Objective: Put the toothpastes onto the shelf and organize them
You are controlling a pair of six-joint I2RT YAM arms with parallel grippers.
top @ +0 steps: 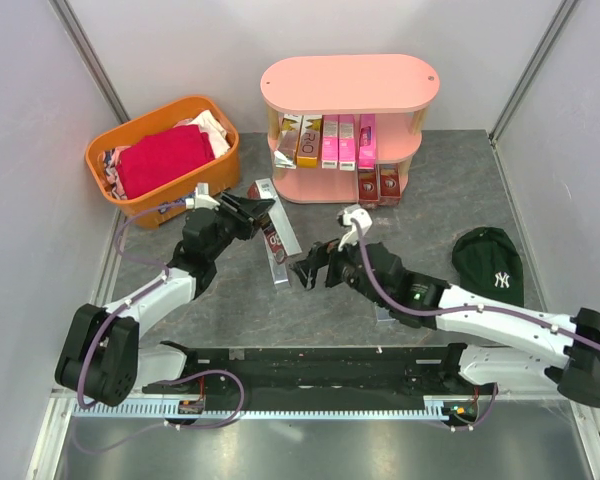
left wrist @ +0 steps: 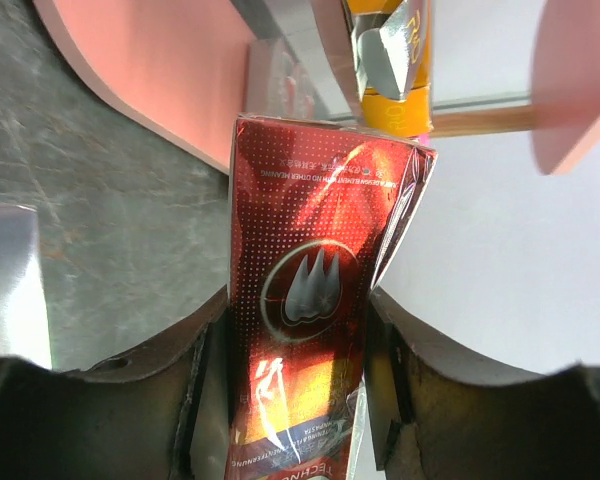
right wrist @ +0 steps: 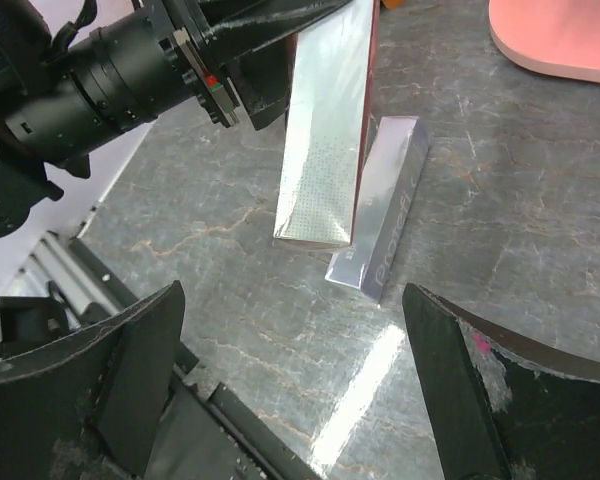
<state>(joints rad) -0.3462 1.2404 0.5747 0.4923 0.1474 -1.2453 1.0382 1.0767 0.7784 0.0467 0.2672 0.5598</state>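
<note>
The left gripper [left wrist: 290, 400] pinched a dark red cardboard toothpaste carton with white lettering [left wrist: 300, 290] across its narrow sides. The long axis of the carton pointed toward the pink three-tier oval shelf [top: 350, 85], probably so that it could slide in end first beside the upright cartons [top: 330, 140] on the middle tier. The right gripper [right wrist: 310, 400] hung with its fingers spread wide near the lower end of the carton in the left gripper, apparently ready to take it next.

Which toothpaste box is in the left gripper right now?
The dark red carton with the round emblem, clamped in the left gripper. A silver-grey carton lies on the table, and other cartons stand on the shelf.
</note>
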